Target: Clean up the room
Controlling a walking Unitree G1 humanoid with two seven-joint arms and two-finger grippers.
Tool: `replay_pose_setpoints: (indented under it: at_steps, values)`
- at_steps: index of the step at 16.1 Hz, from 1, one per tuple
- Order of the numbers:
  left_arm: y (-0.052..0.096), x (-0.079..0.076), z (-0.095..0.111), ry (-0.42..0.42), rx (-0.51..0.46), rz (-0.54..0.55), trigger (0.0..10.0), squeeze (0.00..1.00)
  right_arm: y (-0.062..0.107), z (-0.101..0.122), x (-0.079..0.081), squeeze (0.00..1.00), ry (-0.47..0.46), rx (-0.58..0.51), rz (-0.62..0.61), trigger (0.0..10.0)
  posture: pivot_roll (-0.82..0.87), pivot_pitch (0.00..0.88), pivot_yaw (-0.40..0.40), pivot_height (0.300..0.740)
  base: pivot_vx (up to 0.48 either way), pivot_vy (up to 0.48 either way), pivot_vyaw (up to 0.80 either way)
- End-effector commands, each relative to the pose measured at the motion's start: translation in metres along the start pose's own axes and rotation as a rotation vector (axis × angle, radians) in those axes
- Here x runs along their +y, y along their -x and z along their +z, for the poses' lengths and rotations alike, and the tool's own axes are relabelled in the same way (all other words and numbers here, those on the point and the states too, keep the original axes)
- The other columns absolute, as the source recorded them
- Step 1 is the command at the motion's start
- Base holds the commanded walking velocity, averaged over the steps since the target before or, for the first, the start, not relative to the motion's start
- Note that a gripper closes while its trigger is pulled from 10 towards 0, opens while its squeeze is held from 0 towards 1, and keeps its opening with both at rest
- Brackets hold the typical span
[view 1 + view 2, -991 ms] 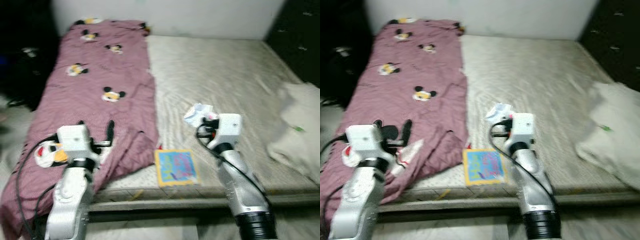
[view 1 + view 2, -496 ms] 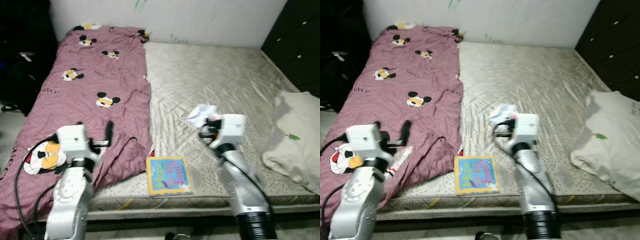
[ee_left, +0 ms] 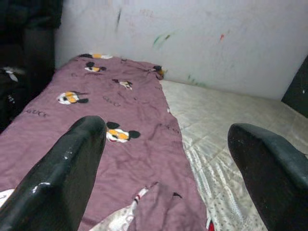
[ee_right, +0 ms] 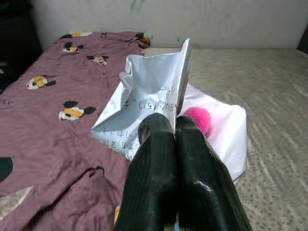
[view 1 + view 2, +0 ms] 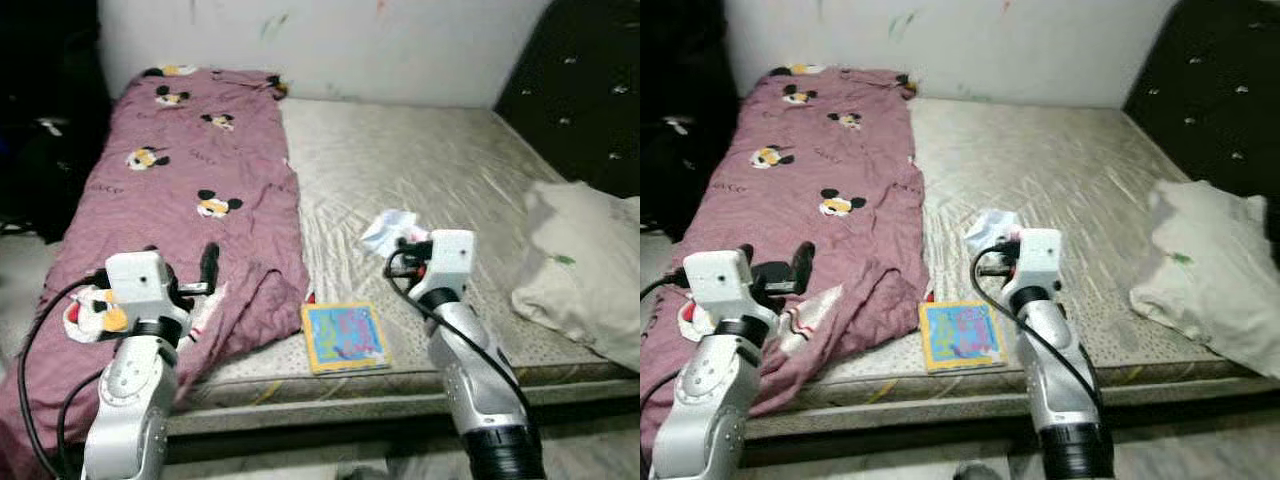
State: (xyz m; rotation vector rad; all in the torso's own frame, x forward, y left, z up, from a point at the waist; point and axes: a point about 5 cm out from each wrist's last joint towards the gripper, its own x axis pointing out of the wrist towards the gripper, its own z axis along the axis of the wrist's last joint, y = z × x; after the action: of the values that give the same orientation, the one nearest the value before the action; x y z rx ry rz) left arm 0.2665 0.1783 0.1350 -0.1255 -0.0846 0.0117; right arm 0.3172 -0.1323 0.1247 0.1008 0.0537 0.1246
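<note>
My right gripper (image 4: pixel 166 126) is shut on a crumpled white paper wrapper (image 4: pixel 154 91) with printed text; a pink ball (image 4: pixel 197 119) shows in the white plastic behind it. In the left eye view this right gripper (image 5: pixel 408 243) holds the wrapper (image 5: pixel 390 228) above the bare mattress (image 5: pixel 430 160). My left gripper (image 5: pixel 180 265) stands open over the maroon cartoon-mouse blanket (image 5: pixel 190 170), with nothing between its fingers (image 3: pixel 72 159). A colourful picture book (image 5: pixel 345 336) lies flat near the mattress's front edge, between the two arms.
A white pillow or cloth (image 5: pixel 580 260) lies on the bed's right side. Dark padded furniture (image 5: pixel 580 90) stands at the right and dark clutter (image 5: pixel 40 130) at the left. A marked white wall (image 5: pixel 330 45) runs behind the bed.
The whole picture has shifted as the camera moved and sharpened. Both arms keep their poses, and the right gripper still holds the wrapper.
</note>
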Motion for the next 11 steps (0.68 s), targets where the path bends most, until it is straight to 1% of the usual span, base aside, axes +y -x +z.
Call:
replay_pose_setpoints:
  at_steps: [1, 6, 7, 11]
  values:
    - [-0.0004, -0.0041, -0.0022, 0.010, 0.013, -0.008, 10.0, 0.00, -0.0012, 0.0013, -0.0070, 0.00, 0.009, 0.007, -0.018, 10.0, -0.02, 0.097, -0.073, 0.740, 0.000, 0.480, 0.00]
    - [-0.0010, -0.0044, -0.0011, 0.012, -0.001, -0.006, 10.0, 0.00, -0.0022, 0.0001, -0.0063, 0.00, 0.021, 0.018, -0.010, 10.0, -0.02, 0.097, -0.075, 0.740, 0.000, 0.480, 0.00]
    - [-0.0008, -0.0039, -0.0008, 0.000, -0.003, 0.004, 10.0, 0.00, -0.0024, 0.0000, -0.0065, 0.00, 0.021, 0.019, -0.009, 10.0, -0.02, 0.096, -0.075, 0.740, 0.000, 0.000, 0.00]
    - [-0.0005, -0.0043, -0.0007, 0.010, -0.004, -0.006, 10.0, 0.00, -0.0025, -0.0005, -0.0060, 0.00, 0.022, 0.020, -0.007, 10.0, -0.02, 0.097, -0.074, 0.740, 0.000, 0.000, 0.00]
